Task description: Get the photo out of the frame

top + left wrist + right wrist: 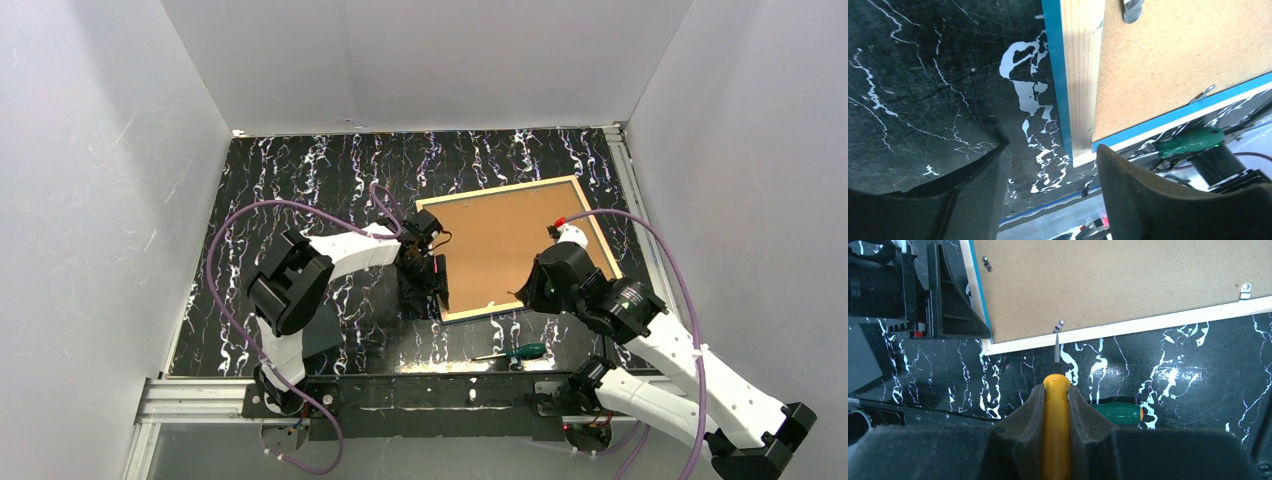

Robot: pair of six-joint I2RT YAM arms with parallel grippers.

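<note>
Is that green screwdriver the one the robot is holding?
No, the green screwdriver lies loose on the table, while the right gripper is shut on a yellow-handled screwdriver.

Plain white walls [430, 60] on 3 sides. Tabletop [300, 170] black w/ white marble veins. Alu rail [190, 400] along near edge, another down rt side. Light even.

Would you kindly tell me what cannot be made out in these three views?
The photo: hidden in every view; the frame lies face down, the backing board covering it.
Right wrist: whether the yellow screwdriver tip touches the clip is too small to tell.
Top: the right gripper is hidden by its own wrist.
Left wrist: whether the left gripper touches the frame corner is unclear; its fingers are blurred.
</note>
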